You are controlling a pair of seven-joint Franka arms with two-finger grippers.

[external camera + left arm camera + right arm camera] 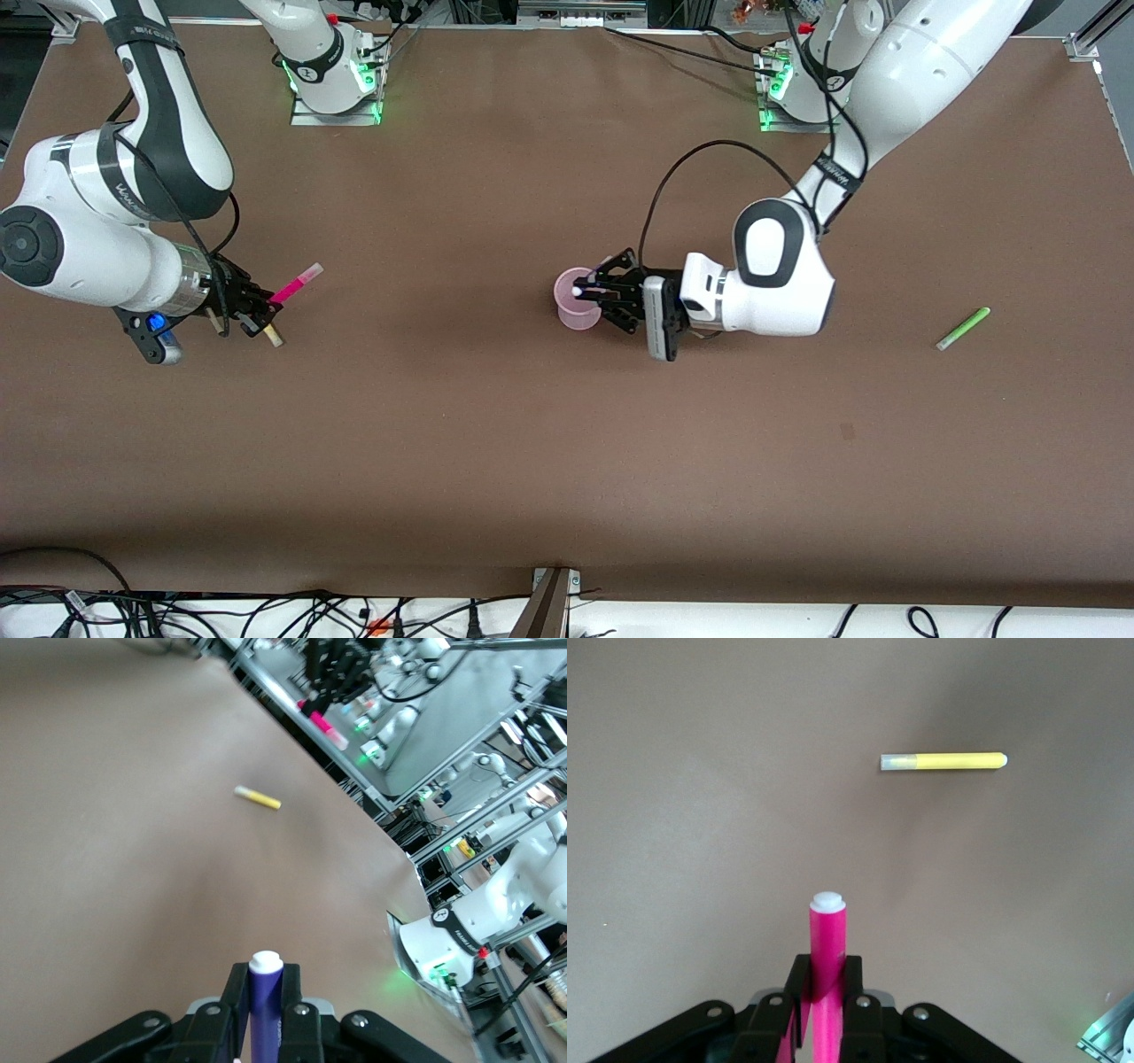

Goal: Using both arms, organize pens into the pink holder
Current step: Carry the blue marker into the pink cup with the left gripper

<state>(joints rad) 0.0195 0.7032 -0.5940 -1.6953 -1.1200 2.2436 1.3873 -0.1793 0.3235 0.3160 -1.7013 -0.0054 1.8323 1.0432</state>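
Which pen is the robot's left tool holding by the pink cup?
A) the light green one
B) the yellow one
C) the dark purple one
C: the left tool is clamped on the slim dark purple pen, over the small round pale pink plastic cup.

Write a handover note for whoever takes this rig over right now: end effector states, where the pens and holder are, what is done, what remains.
Left end effector: shut on the purple pen, over the pink holder at mid-table.
Right end effector: shut on the magenta pen, near the right arm's end of the table.
Yellow pen: loose on the table by the right end effector.
Green pen: loose toward the left arm's end.
Done: two pens gripped; none seen resting in the holder.
Left: drop both, then fetch yellow and green.
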